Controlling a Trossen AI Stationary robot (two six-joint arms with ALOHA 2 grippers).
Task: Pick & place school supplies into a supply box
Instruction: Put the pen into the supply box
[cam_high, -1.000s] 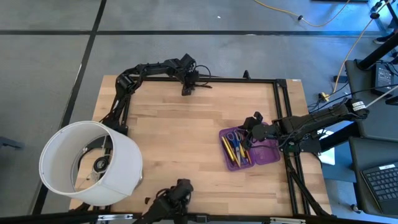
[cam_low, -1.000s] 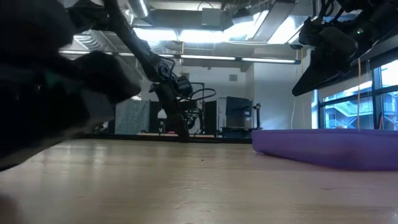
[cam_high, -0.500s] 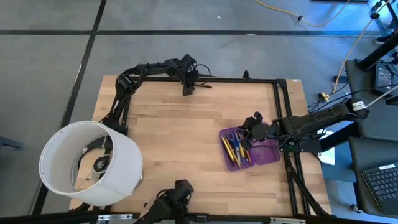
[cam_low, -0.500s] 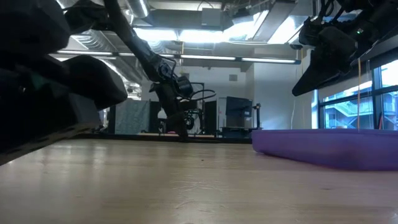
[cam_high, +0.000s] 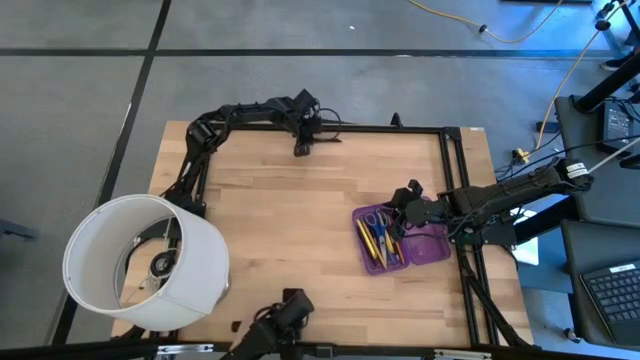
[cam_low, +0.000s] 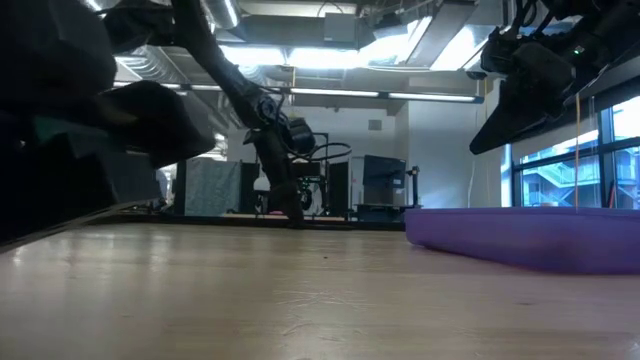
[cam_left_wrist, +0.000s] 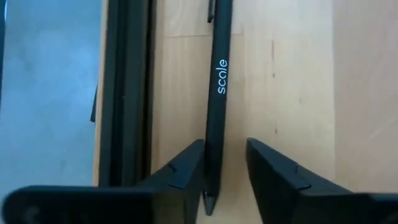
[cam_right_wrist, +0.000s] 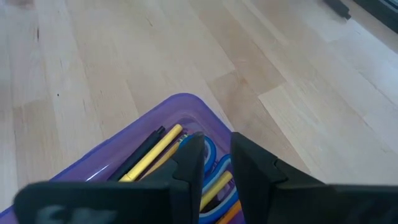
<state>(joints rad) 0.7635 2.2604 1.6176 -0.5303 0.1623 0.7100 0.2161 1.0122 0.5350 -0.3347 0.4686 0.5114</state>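
Left gripper (cam_left_wrist: 225, 180) narrow, straddling black pen (cam_left_wrist: 216, 106) on desk (cam_high: 290, 210); right gripper (cam_right_wrist: 215, 163) narrow, empty, over supply box (cam_high: 432, 247).

Wooden table (cam_high: 290, 220) with purple supply box (cam_high: 430, 248), black pen (cam_left_wrist: 216, 99), white lampshade-like cylinder (cam_high: 145, 262).

You have the supply box (cam_high: 400, 240) on the right part of the table (cam_high: 290, 220), with pencils (cam_high: 375, 243) and scissors (cam_high: 374, 216) lying in it. The right gripper (cam_high: 408, 200) hangs just above the box. At the table's far edge, beside the frame rail (cam_left_wrist: 127, 93), a pen (cam_left_wrist: 217, 93) lies flat between the left gripper's (cam_left_wrist: 225, 162) fingers. A lampshade-like cylinder (cam_high: 145, 262) sits at the near left corner.
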